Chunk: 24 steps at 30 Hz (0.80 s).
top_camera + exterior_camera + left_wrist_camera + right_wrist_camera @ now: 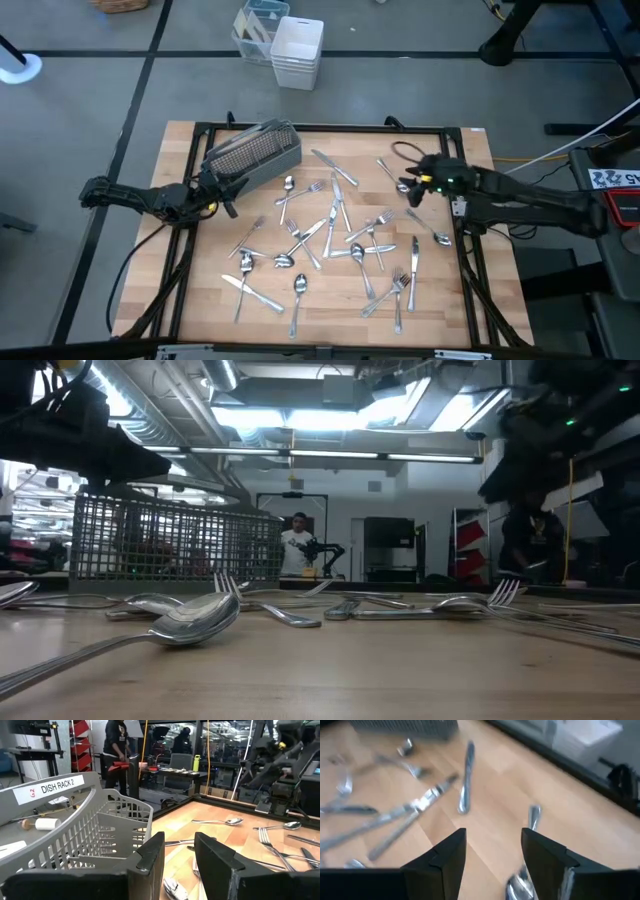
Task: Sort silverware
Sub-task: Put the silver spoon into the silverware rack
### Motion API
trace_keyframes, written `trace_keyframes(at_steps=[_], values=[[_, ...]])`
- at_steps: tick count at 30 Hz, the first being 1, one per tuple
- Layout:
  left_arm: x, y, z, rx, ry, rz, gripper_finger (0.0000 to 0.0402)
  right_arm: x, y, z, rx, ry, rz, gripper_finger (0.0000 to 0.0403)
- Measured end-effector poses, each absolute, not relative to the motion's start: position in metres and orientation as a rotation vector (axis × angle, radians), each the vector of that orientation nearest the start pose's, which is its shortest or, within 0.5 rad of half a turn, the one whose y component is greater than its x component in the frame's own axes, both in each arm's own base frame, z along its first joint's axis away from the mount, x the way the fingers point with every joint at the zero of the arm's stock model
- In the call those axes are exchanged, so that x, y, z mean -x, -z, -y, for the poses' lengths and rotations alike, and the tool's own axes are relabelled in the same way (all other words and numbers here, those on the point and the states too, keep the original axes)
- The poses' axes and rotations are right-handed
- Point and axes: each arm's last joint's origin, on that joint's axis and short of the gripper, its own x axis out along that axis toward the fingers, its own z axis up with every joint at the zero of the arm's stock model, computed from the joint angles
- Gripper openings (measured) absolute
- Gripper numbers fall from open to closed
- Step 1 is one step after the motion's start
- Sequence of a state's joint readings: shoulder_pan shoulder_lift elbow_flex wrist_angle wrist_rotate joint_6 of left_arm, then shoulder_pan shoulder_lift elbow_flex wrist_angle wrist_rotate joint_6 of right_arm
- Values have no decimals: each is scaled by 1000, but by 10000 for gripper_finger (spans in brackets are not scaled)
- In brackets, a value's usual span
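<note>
The silverware [330, 245] lies spread over the wooden surface [450, 310]. The right tool [413, 190], fingers apart and empty, hovers over a spoon [388, 172]. Go straight down and pinch the thin handle (not the bowl). The left tool [222, 192] waits partly open beside the caddy [252, 155].

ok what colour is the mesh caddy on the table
Grey plastic mesh; the caddy shows best in the high view, at the table's far left.
</note>
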State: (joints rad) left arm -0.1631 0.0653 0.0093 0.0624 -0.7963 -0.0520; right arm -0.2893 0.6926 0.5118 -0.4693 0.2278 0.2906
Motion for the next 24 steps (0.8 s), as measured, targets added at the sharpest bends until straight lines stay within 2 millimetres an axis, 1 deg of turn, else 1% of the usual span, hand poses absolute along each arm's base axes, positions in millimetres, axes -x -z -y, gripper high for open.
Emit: trace_keyframes(at_steps=[4, 9, 11, 14, 17, 20, 24], values=[[-95, -167, -5, 54, -633, 22, 100, -162, -221, 59, -298, 622, -737, 193], [-95, -167, -5, 54, -633, 22, 100, -181, -210, 88, -370, 710, -963, 193], [-95, -167, -5, 54, -633, 22, 100, -186, -206, 100, -428, 714, -1039, 193], [-95, -167, -5, 54, -633, 22, 100, -194, -204, 117, -508, 692, -1087, 193], [-95, -167, -5, 54, -633, 22, 100, -200, -199, 131, -516, 683, -1130, 193], [-95, -167, -5, 54, -633, 22, 100, -203, -191, 140, -535, 700, -1167, 193], [-95, -167, -5, 54, -633, 22, 100, -202, -177, 146, -539, 691, -1255, 193]])
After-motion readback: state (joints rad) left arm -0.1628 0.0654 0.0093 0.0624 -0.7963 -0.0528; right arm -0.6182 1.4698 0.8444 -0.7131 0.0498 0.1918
